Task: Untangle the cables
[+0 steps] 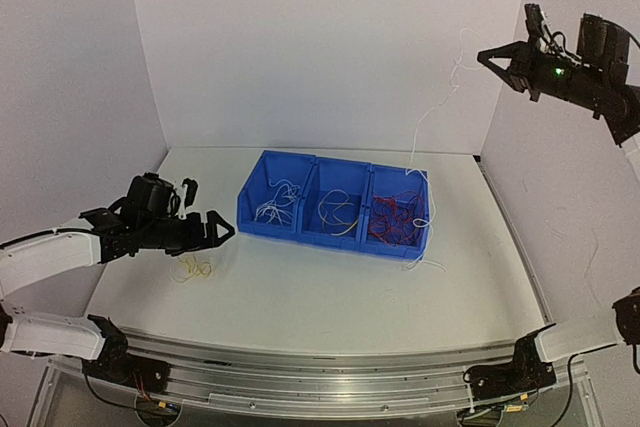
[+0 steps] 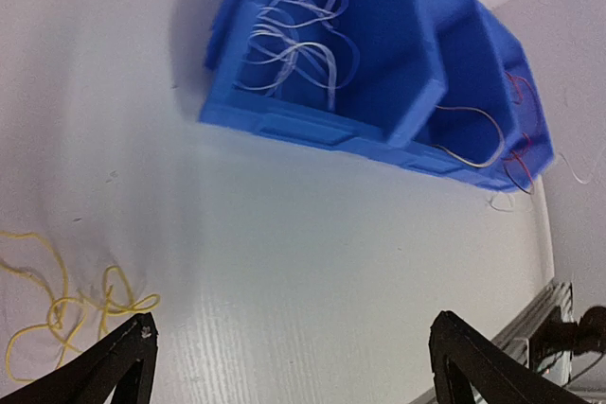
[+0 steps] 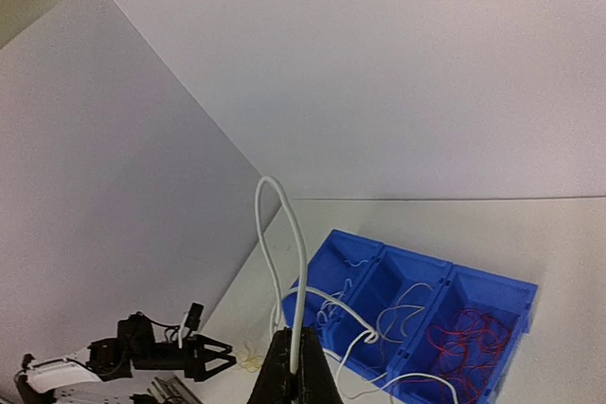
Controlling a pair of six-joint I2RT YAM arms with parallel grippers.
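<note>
You're partway, by the look of it: the bin already holds cables in each compartment. Your right gripper, raised high, is clamped on a white cable trailing to the bin's right end. Yellow cables lie loose on the table beside your wide-open left gripper.

Blue three-compartment plastic bin: far rim cut off by top edge. Thin yellow curly wires: cropped at left edge.

No readable text
No lettering, label, brand or number can be made out on the bins or the surface.
</note>
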